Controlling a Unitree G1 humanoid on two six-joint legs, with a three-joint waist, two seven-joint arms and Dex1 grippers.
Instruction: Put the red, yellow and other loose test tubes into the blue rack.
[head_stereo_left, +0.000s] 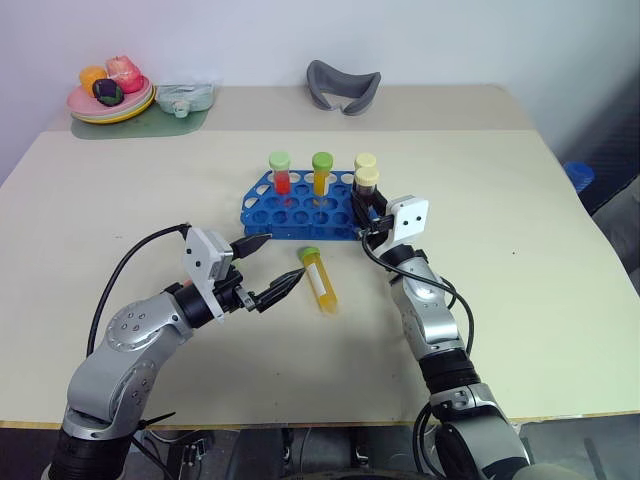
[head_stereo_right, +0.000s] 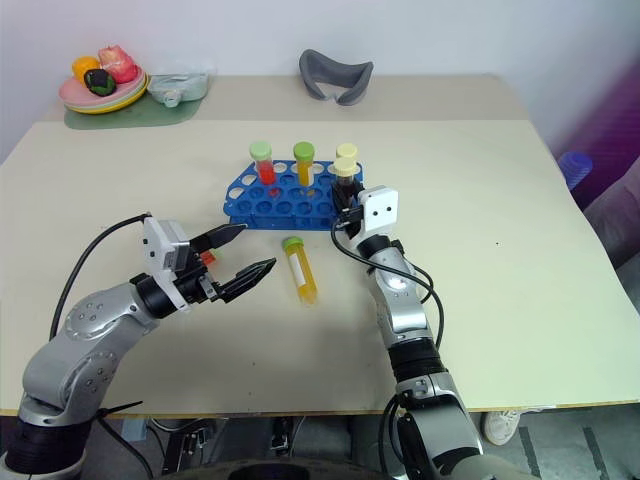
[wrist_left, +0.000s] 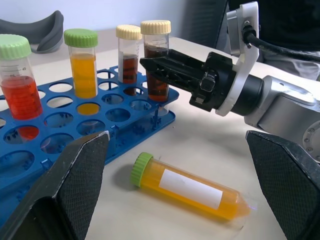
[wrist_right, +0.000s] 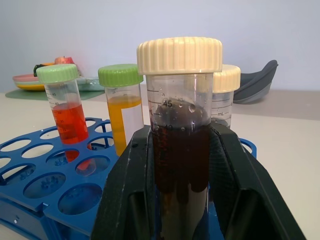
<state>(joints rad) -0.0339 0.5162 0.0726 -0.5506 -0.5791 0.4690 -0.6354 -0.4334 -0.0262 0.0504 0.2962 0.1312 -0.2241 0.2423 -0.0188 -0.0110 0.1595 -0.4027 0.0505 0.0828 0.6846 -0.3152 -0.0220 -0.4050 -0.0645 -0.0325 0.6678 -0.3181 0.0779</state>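
Beige table (head_stereo_left: 560, 300), plain pale wall (head_stereo_left: 450, 40) behind, even light

I count six clear plastic test tubes with screw caps: four green-capped, holding red (head_stereo_left: 279, 172), red, yellow (head_stereo_left: 321, 173) and yellow (head_stereo_left: 319, 279) liquid, and two cream-capped (head_stereo_left: 366, 161) with dark brown liquid (head_stereo_left: 367, 188). There is one blue plastic rack with round holes (head_stereo_left: 270, 213).
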